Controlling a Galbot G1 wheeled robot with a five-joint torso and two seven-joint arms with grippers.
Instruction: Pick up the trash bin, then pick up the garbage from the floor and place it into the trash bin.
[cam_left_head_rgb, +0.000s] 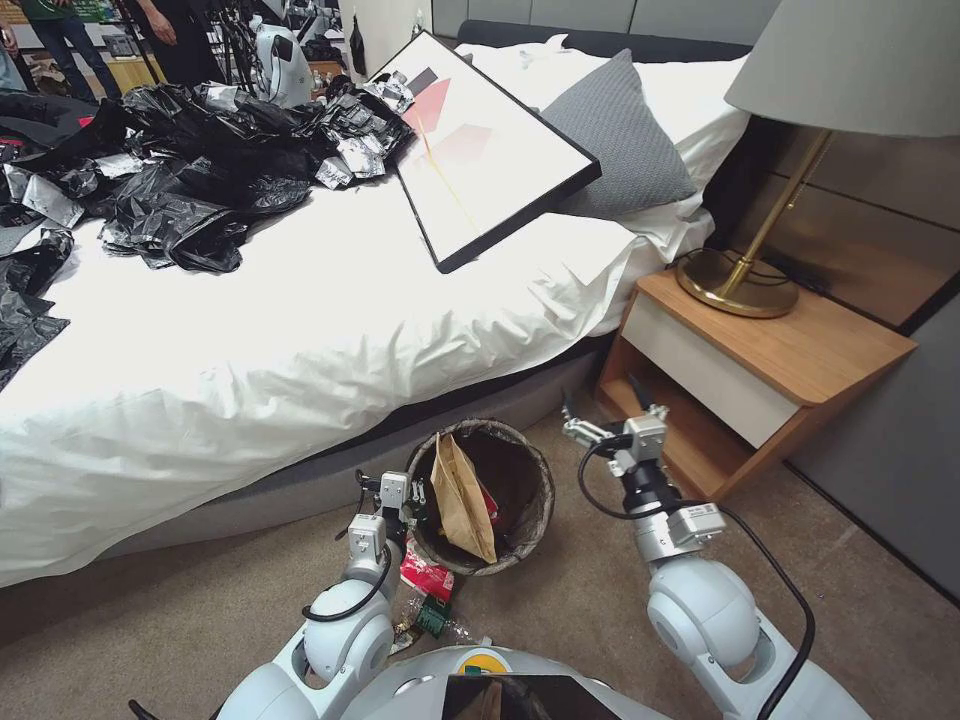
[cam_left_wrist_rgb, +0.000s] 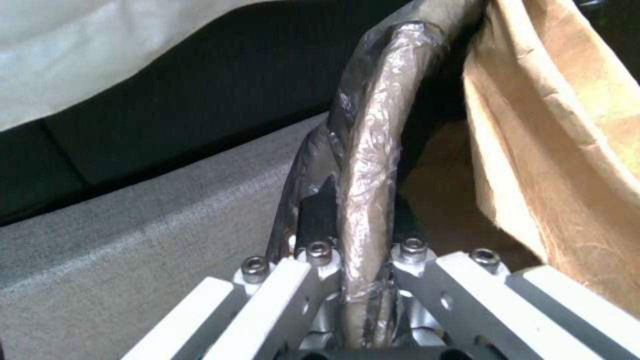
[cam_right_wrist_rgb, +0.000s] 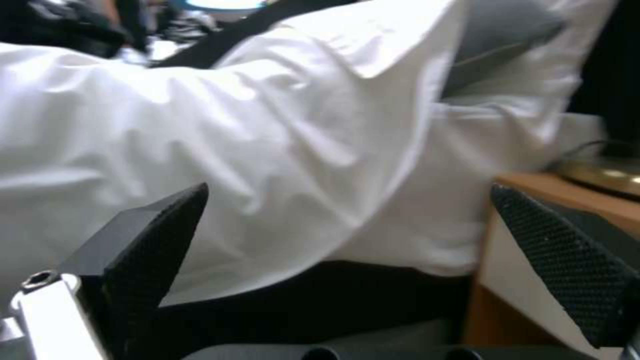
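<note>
So the left gripper (cam_left_head_rgb: 415, 497) is clamped on the dark plastic bag at the trash bin (cam_left_head_rgb: 535, 500) rim, brown paper bag (cam_left_head_rgb: 462, 497) sticking out inside. Right gripper (cam_left_head_rgb: 603, 407) hangs spread wide with nothing in it, near the nightstand (cam_left_head_rgb: 800, 350).

Trash bin (cam_left_head_rgb: 520, 470) on floor (cam_left_head_rgb: 560, 620) before bed (cam_left_head_rgb: 250, 340); paper bag (cam_left_head_rgb: 462, 500) inside; wrappers (cam_left_head_rgb: 425, 580) beside bin; nightstand (cam_left_head_rgb: 760, 370) right.
</note>
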